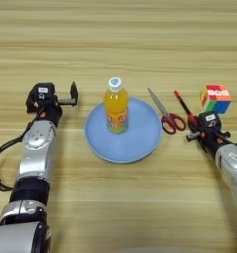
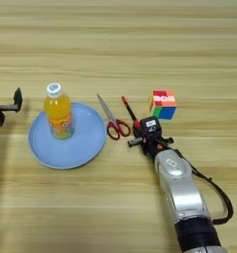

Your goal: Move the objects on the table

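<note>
Orange-juice bottle stood on the blue plate; at its 3 o'clock, the right gripper sat over the near end of the pen, hiding any hold; the left gripper at 9 o'clock was spread.

The right claw covers the pen's near end — its fingers are shut.

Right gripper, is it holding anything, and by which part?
Cannot be told: the right gripper sits over the pen's near end, hiding any hold. The left gripper holds nothing.
</note>
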{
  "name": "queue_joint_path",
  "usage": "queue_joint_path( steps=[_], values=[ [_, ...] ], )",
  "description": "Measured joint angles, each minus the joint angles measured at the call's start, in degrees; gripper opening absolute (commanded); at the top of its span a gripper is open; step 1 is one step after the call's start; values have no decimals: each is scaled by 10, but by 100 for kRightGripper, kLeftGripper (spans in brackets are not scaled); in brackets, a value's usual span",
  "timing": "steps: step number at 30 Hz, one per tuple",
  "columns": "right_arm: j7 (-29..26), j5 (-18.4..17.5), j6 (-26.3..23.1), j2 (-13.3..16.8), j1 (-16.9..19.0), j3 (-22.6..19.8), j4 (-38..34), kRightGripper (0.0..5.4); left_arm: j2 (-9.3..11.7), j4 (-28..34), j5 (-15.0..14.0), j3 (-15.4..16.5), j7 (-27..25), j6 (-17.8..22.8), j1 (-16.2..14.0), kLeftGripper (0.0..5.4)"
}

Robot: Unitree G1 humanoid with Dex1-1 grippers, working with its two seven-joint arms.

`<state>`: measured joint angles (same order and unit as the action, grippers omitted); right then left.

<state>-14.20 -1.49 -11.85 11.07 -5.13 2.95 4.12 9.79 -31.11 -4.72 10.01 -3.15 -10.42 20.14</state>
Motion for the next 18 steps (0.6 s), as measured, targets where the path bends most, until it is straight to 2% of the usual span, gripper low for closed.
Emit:
queue_joint_path(
  steps=[4, 9, 18],
  values=[
    [-3, -2, -23, -2, 3, 11, -82, 79, 0, 0, 0, 0, 0, 0, 0, 540],
    [-11, -2, -52, -12, 8, 40, -137, 79, 0, 0, 0, 0, 0, 0, 0, 540],
    [-22, 5, -77, -26, 12, 101, -171, 79, 0, 0, 0, 0, 0, 0, 0, 540]
  ],
)
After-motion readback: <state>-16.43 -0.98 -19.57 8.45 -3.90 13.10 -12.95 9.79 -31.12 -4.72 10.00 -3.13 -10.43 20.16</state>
